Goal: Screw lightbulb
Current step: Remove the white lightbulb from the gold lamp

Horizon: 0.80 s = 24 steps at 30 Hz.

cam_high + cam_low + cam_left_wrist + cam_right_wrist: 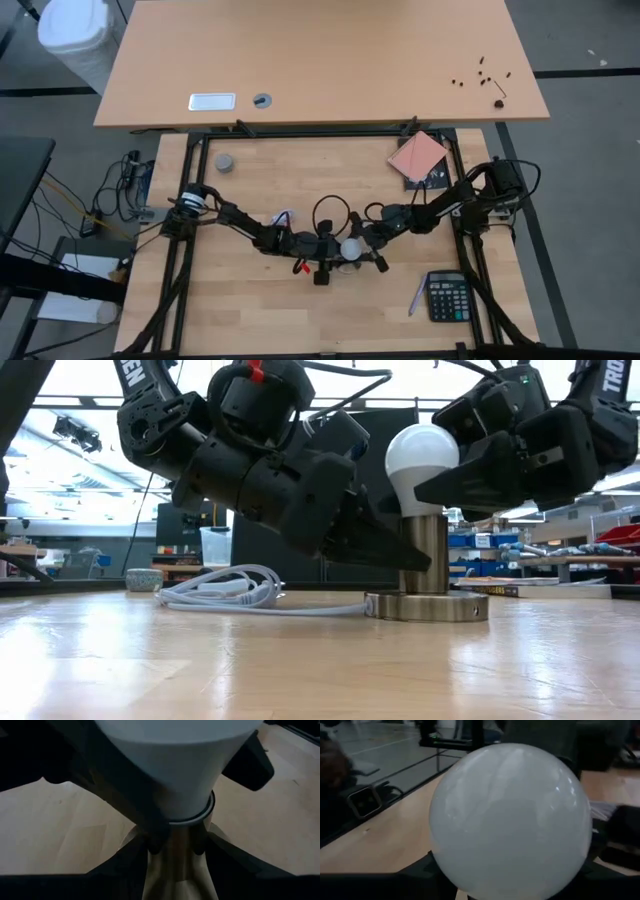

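Note:
The white lightbulb (422, 455) stands upright in a silvery socket (427, 605), a round disc with an upright stem, near the table's middle (351, 250). My left gripper (328, 258) reaches in from the table's left and is shut on the socket's stem below the bulb. My right gripper (372, 240) comes from the table's right and is shut on the bulb's globe (510, 820). The bulb's screw base is hidden inside the stem. The socket's disc rests flat on the table. My left gripper pinches the socket's stem (175, 855) between its two fingers (155, 840), just under the bulb's neck. The fingers come nearly level from the table's left, tipped slightly down, across the upright stem. The socket's disc stays on the table. My right gripper pinches the bulb's globe between its two fingers, low on its sides (445, 478). The fingers (420, 870) come nearly level from the table's right. The bulb stands upright in the socket's stem.
The socket's white cable (220, 595) lies coiled on the table beside the left arm. A calculator (449, 297) and a pen (415, 297) lie at the near right, a pink pad (418, 155) at the far right, a grey puck (225, 162) at the far left.

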Motion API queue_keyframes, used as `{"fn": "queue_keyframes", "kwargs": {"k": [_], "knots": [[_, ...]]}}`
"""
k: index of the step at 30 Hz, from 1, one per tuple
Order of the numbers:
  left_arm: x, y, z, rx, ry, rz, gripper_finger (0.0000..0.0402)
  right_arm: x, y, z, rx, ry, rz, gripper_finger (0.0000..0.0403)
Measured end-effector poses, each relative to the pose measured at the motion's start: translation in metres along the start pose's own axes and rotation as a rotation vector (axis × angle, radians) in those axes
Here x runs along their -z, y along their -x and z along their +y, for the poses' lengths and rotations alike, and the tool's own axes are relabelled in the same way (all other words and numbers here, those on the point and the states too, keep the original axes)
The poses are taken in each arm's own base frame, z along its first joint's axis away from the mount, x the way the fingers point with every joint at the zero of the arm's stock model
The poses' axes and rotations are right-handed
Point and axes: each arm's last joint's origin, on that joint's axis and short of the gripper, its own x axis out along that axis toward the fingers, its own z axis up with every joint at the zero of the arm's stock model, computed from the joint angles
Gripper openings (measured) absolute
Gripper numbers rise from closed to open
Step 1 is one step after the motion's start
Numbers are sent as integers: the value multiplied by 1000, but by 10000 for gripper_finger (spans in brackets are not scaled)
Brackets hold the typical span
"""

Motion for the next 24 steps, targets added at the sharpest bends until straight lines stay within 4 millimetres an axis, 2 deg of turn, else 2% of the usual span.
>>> {"fn": "queue_keyframes", "kwargs": {"k": [5,7,13,19,24], "knots": [[0,0,1,-14,16,2,182,4,0,0,35,-64,54,237],[0,0,1,-15,26,2,182,8,0,2,44,-76,100,250],[0,0,2,-37,31,2,182,0,8,12,211,-134,196,300],[1,0,3,-63,38,5,182,-25,12,28,344,-214,366,333],[1,0,3,-88,56,8,182,-57,6,30,444,-408,555,335]]}}
